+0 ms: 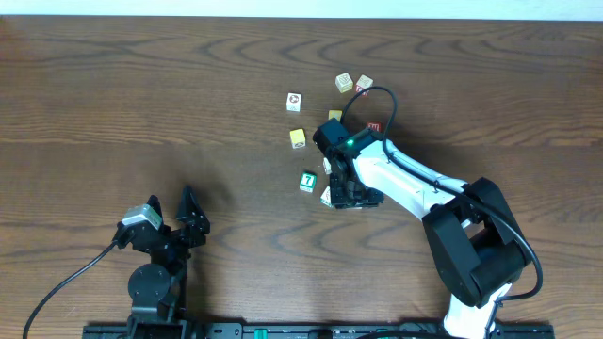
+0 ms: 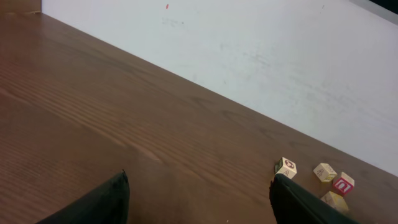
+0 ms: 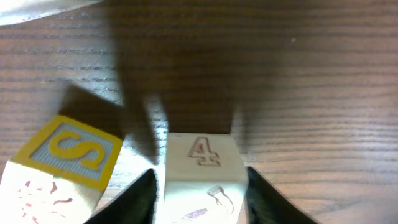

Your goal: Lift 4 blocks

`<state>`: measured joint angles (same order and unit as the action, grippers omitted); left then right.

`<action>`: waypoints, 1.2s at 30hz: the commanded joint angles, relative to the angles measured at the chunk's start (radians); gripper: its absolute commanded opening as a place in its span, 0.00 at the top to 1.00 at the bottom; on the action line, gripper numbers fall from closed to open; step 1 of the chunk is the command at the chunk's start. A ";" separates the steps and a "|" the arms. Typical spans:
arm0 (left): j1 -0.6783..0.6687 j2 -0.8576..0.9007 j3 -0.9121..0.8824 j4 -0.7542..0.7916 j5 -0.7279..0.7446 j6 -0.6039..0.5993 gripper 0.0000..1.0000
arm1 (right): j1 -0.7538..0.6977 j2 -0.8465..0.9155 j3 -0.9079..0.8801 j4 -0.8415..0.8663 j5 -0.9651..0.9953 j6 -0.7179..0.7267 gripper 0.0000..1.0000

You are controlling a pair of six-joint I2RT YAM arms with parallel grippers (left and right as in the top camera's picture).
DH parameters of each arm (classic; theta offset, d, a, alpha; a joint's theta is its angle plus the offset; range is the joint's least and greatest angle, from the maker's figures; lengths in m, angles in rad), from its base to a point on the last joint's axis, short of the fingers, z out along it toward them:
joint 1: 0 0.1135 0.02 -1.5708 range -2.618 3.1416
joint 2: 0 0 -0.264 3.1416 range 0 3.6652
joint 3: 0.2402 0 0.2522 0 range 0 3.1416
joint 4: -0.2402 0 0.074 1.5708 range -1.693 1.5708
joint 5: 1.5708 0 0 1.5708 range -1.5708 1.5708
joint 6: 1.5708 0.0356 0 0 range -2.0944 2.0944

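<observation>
**A:** Overhead first. The left gripper [image 1: 186, 218] sits near-left, jaws spread wide and empty, well apart from the blocks. The right gripper [image 1: 344, 193] is down in the cluster right of centre. The green "7" block [image 1: 307, 181] is just left of it, and the red-faced block [image 1: 373, 126] is farther back beside the arm. A white-faced block [image 1: 326, 197] peeks out at the fingers' left edge.

**B:** Held?

**A:** Can't tell from above, the arm covers it.

**B:** Left wrist?

**A:** The left fingers [image 2: 106, 202] are at the bottom corners, far apart, with nothing between them. There's bare table [image 2: 124, 112], and the far cubes [image 2: 324, 172] are off to the right.

**B:** Right wrist?

**A:** The "4" cube [image 3: 202, 167] sits squarely between the right fingers [image 3: 138, 198], with the jaws partly apart and straddling it. There's a dark sliver on the left side, and the right side looks to be in contact. It's too blurred to say whether it's clamped. The yellow-framed S cube [image 3: 68, 152] is skewed, just beside the left finger.

**B:** Handling?

**A:** My read is small wooden cubes: light, rigid, not fragile. The painted faces are smooth, so probably a bit slippery. Pinch two opposite flat faces at mid-height, centred, never the corners. The main risk is a finger nudging the S cube.
</observation>
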<state>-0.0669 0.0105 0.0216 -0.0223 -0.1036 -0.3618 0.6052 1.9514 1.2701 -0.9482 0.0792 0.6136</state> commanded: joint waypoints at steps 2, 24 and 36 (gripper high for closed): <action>0.005 -0.006 -0.018 -0.041 -0.010 0.010 0.27 | -0.003 -0.010 -0.003 0.006 0.056 0.025 0.48; 0.005 -0.006 -0.018 -0.041 -0.010 0.010 0.27 | -0.003 -0.010 -0.002 0.092 0.115 -0.206 0.54; 0.005 -0.006 -0.018 -0.041 -0.010 0.010 0.27 | -0.002 -0.010 -0.002 0.100 0.093 -0.298 0.54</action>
<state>-0.0669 0.0105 0.0216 -0.0219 -0.1036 -0.3618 0.6006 1.9514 1.2701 -0.8536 0.1726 0.3618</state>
